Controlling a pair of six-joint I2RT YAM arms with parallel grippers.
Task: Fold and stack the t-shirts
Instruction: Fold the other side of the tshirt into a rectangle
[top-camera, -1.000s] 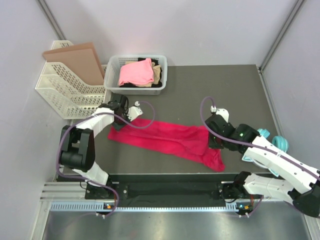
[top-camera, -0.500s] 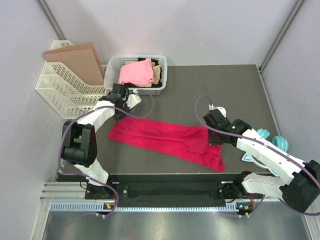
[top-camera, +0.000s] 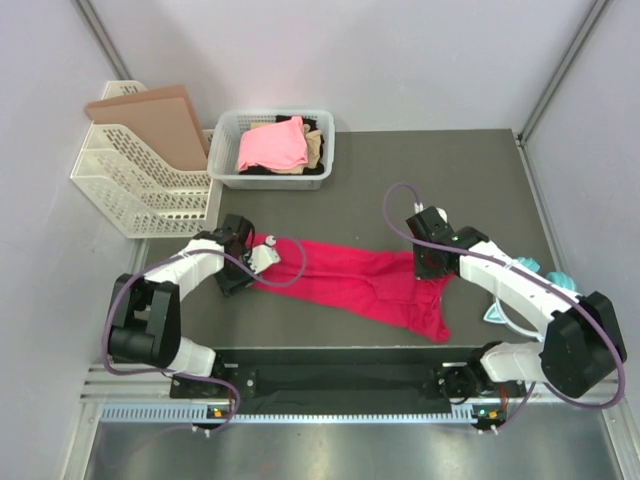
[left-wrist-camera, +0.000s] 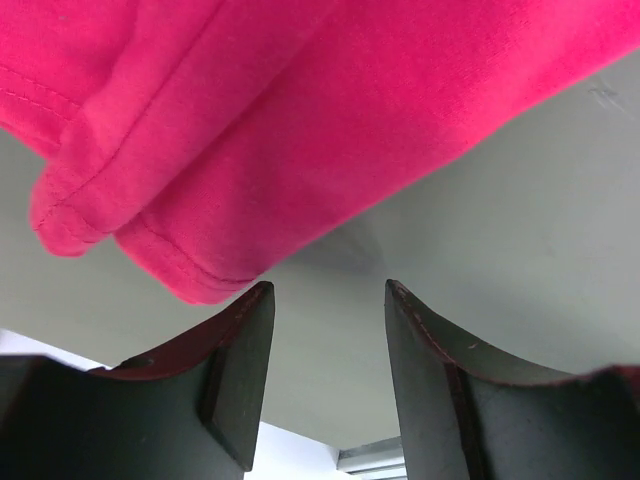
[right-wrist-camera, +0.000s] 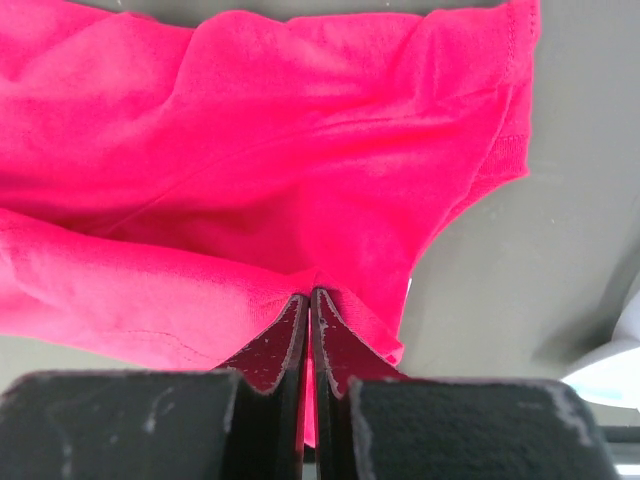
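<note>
The crimson-magenta t-shirt (top-camera: 350, 282) lies folded lengthwise across the dark table. My left gripper (top-camera: 236, 272) is open and empty at the shirt's left end, just off its hem (left-wrist-camera: 180, 280). My right gripper (top-camera: 430, 264) is shut on a pinch of the shirt's right part (right-wrist-camera: 312, 290), near the sleeve. A light pink t-shirt (top-camera: 272, 146), a tan one (top-camera: 314, 148) and a black one (top-camera: 312, 168) lie in the basket at the back.
A white mesh basket (top-camera: 225, 155) holds the other shirts at the back. A white rack (top-camera: 125, 185) with a brown board (top-camera: 160, 120) stands at the far left. A teal object (top-camera: 553, 285) lies at the right edge.
My left gripper let go of the shirt's left end, swung toward the basket, then came back down beside the hem. My right gripper moved down at the shirt's right part, already shut.
</note>
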